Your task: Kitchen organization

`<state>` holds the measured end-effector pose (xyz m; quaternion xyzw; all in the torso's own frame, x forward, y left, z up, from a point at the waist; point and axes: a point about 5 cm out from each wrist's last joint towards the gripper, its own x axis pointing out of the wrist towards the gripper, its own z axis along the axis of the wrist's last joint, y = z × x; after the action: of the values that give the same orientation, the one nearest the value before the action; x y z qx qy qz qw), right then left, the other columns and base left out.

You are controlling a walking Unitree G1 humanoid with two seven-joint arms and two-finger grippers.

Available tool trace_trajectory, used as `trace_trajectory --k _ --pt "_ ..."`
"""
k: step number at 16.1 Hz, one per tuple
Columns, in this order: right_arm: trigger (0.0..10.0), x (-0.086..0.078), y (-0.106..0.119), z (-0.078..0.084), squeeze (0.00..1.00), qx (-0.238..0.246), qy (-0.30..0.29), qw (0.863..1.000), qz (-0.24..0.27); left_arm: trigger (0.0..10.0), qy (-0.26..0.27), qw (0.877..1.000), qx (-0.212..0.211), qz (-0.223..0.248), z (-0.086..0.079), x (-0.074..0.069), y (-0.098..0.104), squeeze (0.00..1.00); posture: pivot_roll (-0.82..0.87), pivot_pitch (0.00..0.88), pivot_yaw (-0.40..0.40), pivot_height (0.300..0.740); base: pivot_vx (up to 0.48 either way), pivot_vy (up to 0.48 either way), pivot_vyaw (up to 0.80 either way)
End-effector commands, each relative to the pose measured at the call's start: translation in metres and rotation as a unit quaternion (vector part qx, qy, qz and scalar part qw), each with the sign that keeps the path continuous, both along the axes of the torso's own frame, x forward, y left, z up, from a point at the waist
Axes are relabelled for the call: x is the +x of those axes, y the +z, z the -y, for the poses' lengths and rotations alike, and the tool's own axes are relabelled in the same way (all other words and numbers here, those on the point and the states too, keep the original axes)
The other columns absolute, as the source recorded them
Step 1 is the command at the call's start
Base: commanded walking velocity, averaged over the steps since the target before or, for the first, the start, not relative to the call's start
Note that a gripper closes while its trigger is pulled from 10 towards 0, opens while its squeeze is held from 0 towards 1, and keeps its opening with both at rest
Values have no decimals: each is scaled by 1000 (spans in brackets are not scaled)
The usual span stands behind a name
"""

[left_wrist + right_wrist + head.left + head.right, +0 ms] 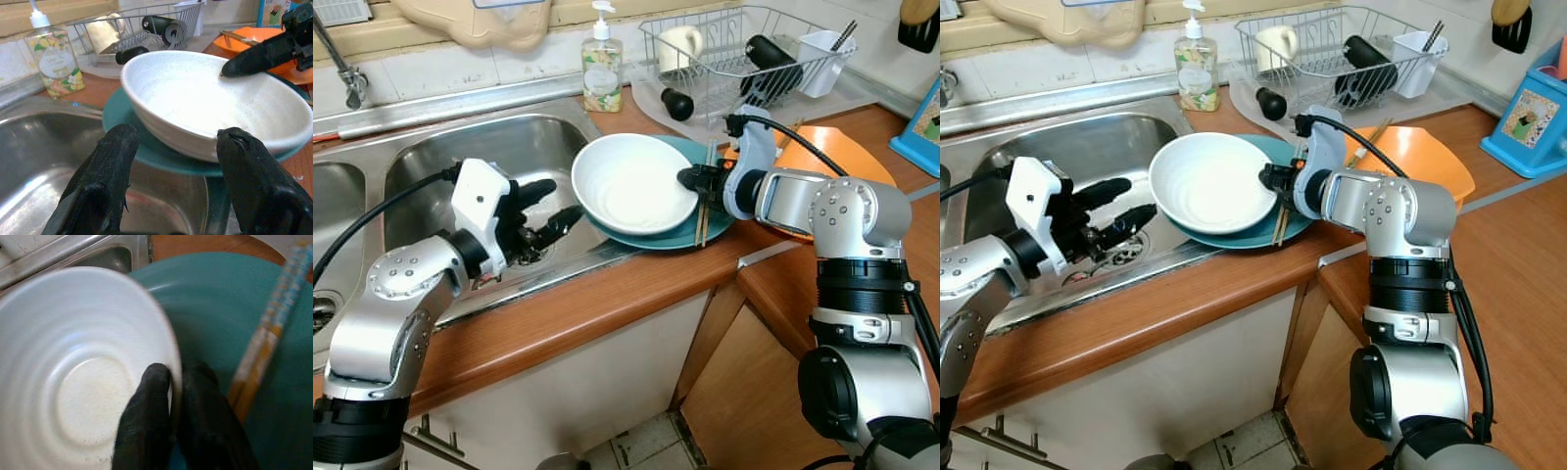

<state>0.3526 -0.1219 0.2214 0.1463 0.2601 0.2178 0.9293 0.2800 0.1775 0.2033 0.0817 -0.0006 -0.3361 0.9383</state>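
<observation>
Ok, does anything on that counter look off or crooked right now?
Yes: the white bowl sits tilted on the teal plate, because the right gripper has its jaws pinched on the bowl's rim. A pair of chopsticks lies loose across the plate's edge. Nothing looks spilled or broken.
</observation>
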Motion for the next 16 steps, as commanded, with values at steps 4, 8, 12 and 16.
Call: trace_trajectory --k 4,8,12,16 --pt "1569 1 0 -2 0 -5 0 1000 -7 10000 -1 1000 11 12 2 4 5 0 -89 0 39 740 0 0 0" --pt "39 2 5 -1 0 9 -3 1000 18 10000 5 1000 3 17 2 5 8 0 -89 0 40 740 0 0 0" --pt "0 4 19 5 0 68 -17 996 62 10000 30 998 -56 21 -2 10 17 0 -90 0 41 740 0 0 0" --pt "0 1 42 8 0 66 -15 983 168 10000 36 989 -137 31 -4 15 30 1000 -94 0 49 740 0 0 0"
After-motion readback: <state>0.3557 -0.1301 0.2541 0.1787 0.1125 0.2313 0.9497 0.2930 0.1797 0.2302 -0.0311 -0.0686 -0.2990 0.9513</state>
